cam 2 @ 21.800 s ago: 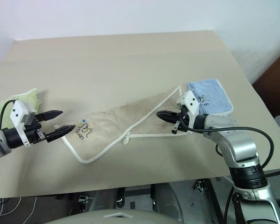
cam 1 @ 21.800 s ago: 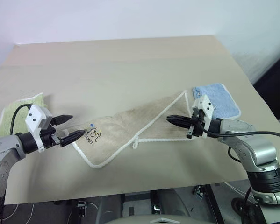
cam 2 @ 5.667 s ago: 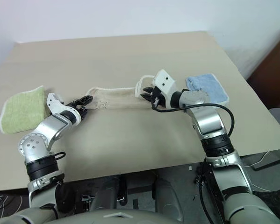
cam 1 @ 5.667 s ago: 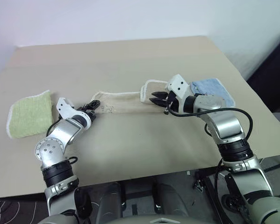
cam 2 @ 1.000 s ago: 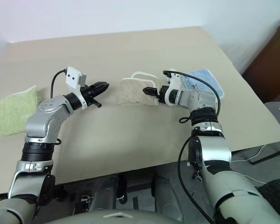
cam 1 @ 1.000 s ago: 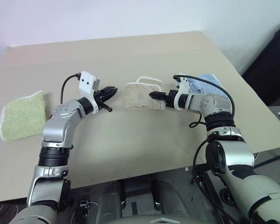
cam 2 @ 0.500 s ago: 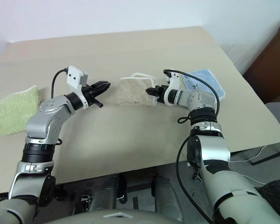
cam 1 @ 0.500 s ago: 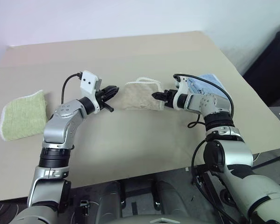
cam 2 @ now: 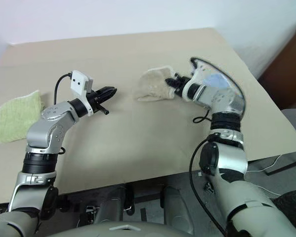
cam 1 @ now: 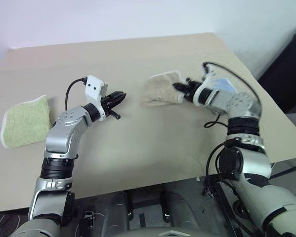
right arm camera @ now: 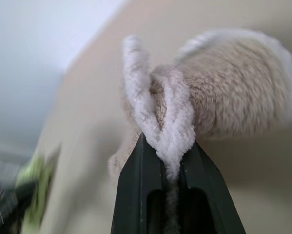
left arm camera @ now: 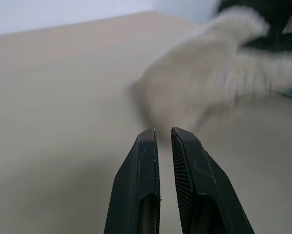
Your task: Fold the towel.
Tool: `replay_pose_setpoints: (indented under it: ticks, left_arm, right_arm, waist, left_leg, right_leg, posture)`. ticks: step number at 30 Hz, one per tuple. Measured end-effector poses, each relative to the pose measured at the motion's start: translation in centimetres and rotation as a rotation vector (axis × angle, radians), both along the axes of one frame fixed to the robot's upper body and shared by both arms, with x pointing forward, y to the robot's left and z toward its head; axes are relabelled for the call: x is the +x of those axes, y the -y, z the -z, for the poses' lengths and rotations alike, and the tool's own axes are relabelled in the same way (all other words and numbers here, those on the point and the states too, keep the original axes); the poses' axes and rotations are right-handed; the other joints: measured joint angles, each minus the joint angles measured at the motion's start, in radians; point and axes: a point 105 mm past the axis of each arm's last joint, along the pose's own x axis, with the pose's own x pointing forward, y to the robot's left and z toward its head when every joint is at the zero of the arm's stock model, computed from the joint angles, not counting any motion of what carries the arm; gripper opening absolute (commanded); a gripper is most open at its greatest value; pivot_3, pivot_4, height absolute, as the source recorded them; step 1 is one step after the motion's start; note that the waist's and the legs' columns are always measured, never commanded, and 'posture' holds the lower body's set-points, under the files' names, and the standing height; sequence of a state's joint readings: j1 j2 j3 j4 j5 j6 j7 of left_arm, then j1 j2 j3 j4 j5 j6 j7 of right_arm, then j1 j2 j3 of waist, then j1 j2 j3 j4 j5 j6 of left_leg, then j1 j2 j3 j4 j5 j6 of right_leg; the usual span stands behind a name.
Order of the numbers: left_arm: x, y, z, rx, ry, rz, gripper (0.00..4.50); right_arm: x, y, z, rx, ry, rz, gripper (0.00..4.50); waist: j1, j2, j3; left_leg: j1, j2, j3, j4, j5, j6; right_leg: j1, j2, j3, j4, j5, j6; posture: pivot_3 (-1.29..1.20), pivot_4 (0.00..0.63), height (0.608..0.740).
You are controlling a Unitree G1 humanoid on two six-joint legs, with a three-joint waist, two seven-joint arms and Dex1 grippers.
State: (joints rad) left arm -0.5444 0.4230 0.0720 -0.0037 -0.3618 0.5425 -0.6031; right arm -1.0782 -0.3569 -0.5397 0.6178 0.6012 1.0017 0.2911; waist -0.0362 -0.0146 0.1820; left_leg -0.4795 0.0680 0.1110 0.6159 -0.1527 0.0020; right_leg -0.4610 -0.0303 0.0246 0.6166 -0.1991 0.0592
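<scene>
The beige towel [cam 1: 161, 89] is folded into a small bundle and hangs lifted off the table [cam 1: 138, 148], right of centre. My right gripper [cam 1: 180, 88] is shut on its right side. In the right wrist view the fingers [right arm camera: 141, 165] pinch the white corded edging [right arm camera: 167, 131], with the rest of the towel [right arm camera: 233, 92] bunched beyond. My left gripper [cam 1: 119, 96] hovers shut and empty to the left of the towel, pointing at it; its fingertips [left arm camera: 148, 134] are nearly touching each other, and the towel [left arm camera: 209, 83] shows blurred ahead of them.
A light green folded towel [cam 1: 25, 121] lies at the table's left side. A light blue folded towel [cam 1: 226, 85] lies at the right, mostly hidden behind my right arm. The table's right edge runs close past it.
My right gripper has shut on the towel's edge and swung up and to the right, lifting the bundle off the table. The left arm has moved and shut its gripper, and is now still.
</scene>
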Motion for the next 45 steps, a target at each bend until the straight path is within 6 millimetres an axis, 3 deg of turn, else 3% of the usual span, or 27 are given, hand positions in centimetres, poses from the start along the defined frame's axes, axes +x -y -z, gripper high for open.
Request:
replay_pose_setpoints:
  ticks: [3,4,5,7,9,13,16,19,22,33,40,45]
  left_arm:
    - [0.0,0.0,0.0,0.001,0.0,0.002,0.53]
    - [0.0,0.0,0.0,0.001,0.0,0.003,0.53]
    - [0.0,1.4,-0.4,-0.013,0.012,0.042,0.53]
    - [0.1,1.3,-0.2,-0.015,0.002,0.039,0.53]
    - [0.1,1.2,0.0,-0.017,-0.004,0.037,0.53]
    - [0.1,2.0,0.3,-0.023,-0.016,0.059,0.53]
    - [0.0,2.3,0.4,-0.018,-0.019,0.067,0.53]
    - [0.0,2.3,0.5,-0.017,-0.02,0.067,0.53]
    - [0.0,2.2,0.6,-0.017,-0.025,0.064,0.53]
    - [-0.2,2.2,0.7,-0.022,-0.026,0.065,0.53]
    - [-0.3,2.2,0.9,-0.029,-0.03,0.065,0.53]
    - [-0.4,2.0,1.5,-0.032,-0.046,0.056,0.53]
  right_arm:
    - [-0.4,4.0,-5.1,-0.005,0.135,0.135,0.03]
    - [-0.6,4.5,-6.3,-0.005,0.174,0.157,0.03]
    - [-0.8,8.6,-5.4,-0.006,0.084,0.322,0.03]
    - [-1.6,12.0,-4.2,0.02,0.014,0.447,0.03]
    - [-2.4,13.7,-1.6,0.043,-0.085,0.517,0.03]
    - [-3.1,14.0,5.2,0.07,-0.283,0.597,0.03]
    - [-3.4,13.6,7.6,0.085,-0.367,0.615,0.03]
    - [-3.5,13.5,7.5,0.081,-0.379,0.615,0.03]
    - [-3.6,13.5,7.4,0.066,-0.379,0.616,0.79]
    - [-4.2,14.2,4.8,0.001,-0.271,0.66,4.48]
    - [-6.8,16.5,5.0,-0.044,-0.3,0.842,4.48]
    - [-7.7,16.8,4.8,-0.086,-0.265,0.889,4.48]
  waist:
    - [-0.004,0.0,0.0]
    - [-0.01,0.0,-0.001]
    - [-0.005,-0.001,-0.001]
    - [0.002,-0.001,-0.001]
    - [-0.001,-0.001,-0.001]
    - [-0.015,0.0,-0.001]
    - [-0.014,0.0,-0.001]
    - [-0.013,0.0,-0.001]
    - [-0.011,0.0,-0.001]
    - [-0.007,0.0,-0.001]
    - [-0.008,0.0,-0.002]
    - [-0.01,0.001,-0.002]
  left_leg:
    - [0.0,0.0,0.0,-0.001,0.0,0.0]
    - [0.001,0.001,0.0,-0.001,0.0,0.0]
    - [0.0,0.0,-0.001,-0.002,0.0,0.0]
    - [0.0,0.0,-0.001,-0.002,0.0,0.0]
    - [0.001,0.0,-0.001,-0.001,0.0,0.0]
    - [0.002,-0.001,-0.001,0.0,0.004,0.006]
    - [0.002,-0.001,-0.001,0.0,0.004,0.007]
    - [0.003,-0.001,-0.002,0.0,0.004,0.007]
    - [0.003,-0.001,-0.003,0.0,0.004,0.007]
    - [0.002,-0.001,-0.003,0.0,0.004,0.007]
    - [0.002,-0.001,-0.003,0.0,0.004,0.007]
    - [0.002,-0.001,-0.003,0.0,0.004,0.007]
  right_leg:
    - [0.001,0.0,0.0,-0.003,0.0,0.0]
    - [0.001,0.001,0.0,-0.004,0.0,0.0]
    - [0.001,0.001,0.0,-0.004,0.0,0.0]
    - [0.0,0.001,0.0,-0.004,-0.001,0.001]
    - [0.001,0.001,0.001,-0.004,-0.001,0.001]
    - [0.001,0.003,0.004,-0.003,-0.001,0.002]
    - [0.001,0.003,0.004,-0.002,0.0,0.003]
    - [0.002,0.003,0.003,-0.002,0.0,0.003]
    - [0.002,0.003,0.003,-0.002,0.001,0.003]
    - [0.002,0.002,0.003,-0.003,0.0,0.004]
    - [0.002,0.002,0.003,-0.003,0.0,0.004]
    - [0.002,0.002,0.003,-0.002,0.0,0.003]
  posture:
    - [0.0,0.15,0.74]
    - [0.0,0.15,0.74]
    - [0.0,0.15,0.74]
    - [0.0,0.15,0.74]
    - [0.0,0.15,0.74]
    - [0.0,0.15,0.74]
    - [0.0,0.15,0.74]
    - [0.0,0.15,0.74]
    - [0.0,0.15,0.74]
    - [0.0,0.15,0.74]
    - [0.0,0.15,0.74]
    - [0.0,0.15,0.74]
